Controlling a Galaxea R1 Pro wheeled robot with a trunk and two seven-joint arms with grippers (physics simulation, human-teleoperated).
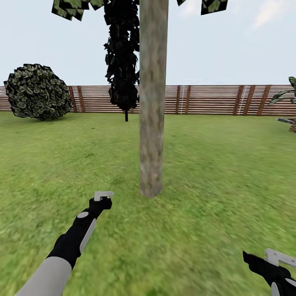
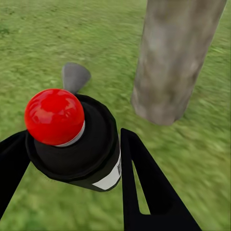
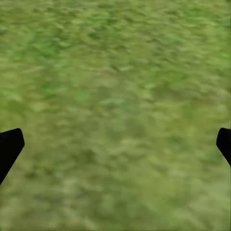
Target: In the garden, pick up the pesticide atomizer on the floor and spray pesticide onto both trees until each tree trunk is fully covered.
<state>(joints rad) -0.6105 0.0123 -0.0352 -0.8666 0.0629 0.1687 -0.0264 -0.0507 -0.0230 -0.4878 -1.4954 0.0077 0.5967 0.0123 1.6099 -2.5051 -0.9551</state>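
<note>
Black red-capped atomizer (image 2: 77, 139) in the left tool (image 2: 72, 159), near the upright grey-brown tree trunk (image 1: 153, 102)

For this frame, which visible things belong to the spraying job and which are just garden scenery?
Job:
- pesticide atomizer, black with a red top, clamped in the left gripper
- tree trunk, close ahead of it
- right gripper, open over bare lawn

Scenery:
- round shrub
- dark conifer
- slat fence
- palm fronds

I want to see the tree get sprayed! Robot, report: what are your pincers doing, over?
Left pincer shut on pesticide atomizer, nozzle toward tree trunk. Right pincer open over lawn. Nothing between atomizer and trunk.
</note>
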